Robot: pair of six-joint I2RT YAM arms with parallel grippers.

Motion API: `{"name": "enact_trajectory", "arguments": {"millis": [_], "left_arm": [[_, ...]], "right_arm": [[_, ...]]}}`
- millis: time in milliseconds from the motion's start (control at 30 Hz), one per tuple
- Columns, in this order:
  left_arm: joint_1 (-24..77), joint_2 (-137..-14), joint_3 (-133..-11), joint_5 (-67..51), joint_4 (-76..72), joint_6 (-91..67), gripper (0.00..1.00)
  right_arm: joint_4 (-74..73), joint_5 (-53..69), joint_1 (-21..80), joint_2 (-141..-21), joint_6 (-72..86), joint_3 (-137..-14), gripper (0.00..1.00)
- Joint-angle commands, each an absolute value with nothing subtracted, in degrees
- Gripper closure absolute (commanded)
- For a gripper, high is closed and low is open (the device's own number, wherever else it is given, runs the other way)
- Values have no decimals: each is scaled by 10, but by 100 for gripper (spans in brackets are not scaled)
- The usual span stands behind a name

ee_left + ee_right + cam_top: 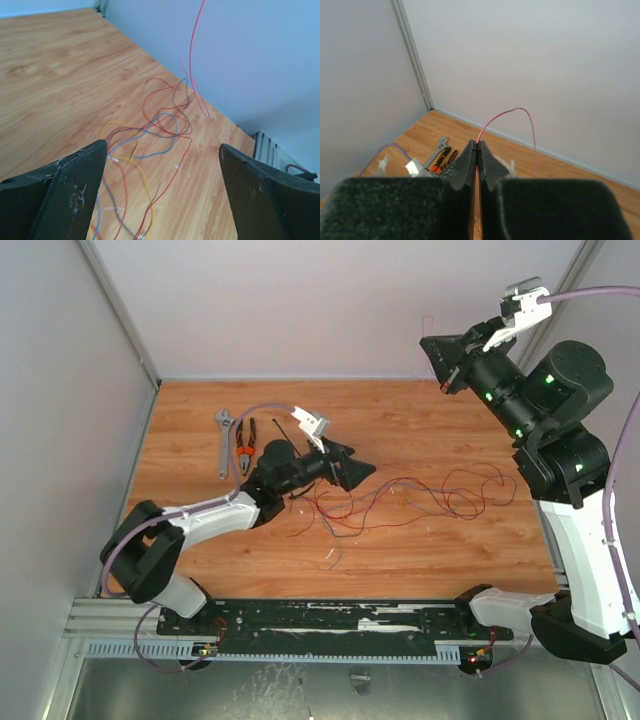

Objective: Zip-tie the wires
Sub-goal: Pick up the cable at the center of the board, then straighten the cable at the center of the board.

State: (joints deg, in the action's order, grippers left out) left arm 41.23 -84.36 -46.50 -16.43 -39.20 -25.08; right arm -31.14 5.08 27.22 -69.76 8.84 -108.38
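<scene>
Pinching one strand (519,108) (pink), right tool (477,146)

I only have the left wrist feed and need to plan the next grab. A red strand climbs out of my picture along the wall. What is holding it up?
Observer: The right pincer, raised high near the back wall on the right, is shut on that red strand.
Operator: And the zip tie? I can't see it.
Observer: The zip tie lies flat on the table, on the far side of the left arm, just right of the pliers.
Operator: Anything else beside it?
Observer: A grey wrench lies just left of the pliers.
</scene>
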Motion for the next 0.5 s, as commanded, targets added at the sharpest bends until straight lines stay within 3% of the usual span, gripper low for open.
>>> {"name": "enact_trajectory", "arguments": {"millis": [0, 133, 333, 467], "left_arm": [[447, -895, -521, -170, -515, -252, 2], [463, -955, -581, -156, -525, -253, 6], [475, -1029, -646, -203, -580, -288, 22], [489, -1058, -669, -203, -584, -287, 25]], "right_arm": [[-297, 96, 266, -687, 114, -1058, 100], [-291, 100, 266, -671, 125, -1047, 100], [-272, 98, 266, -645, 140, -1027, 100], [-257, 102, 266, -634, 149, -1016, 100]]}}
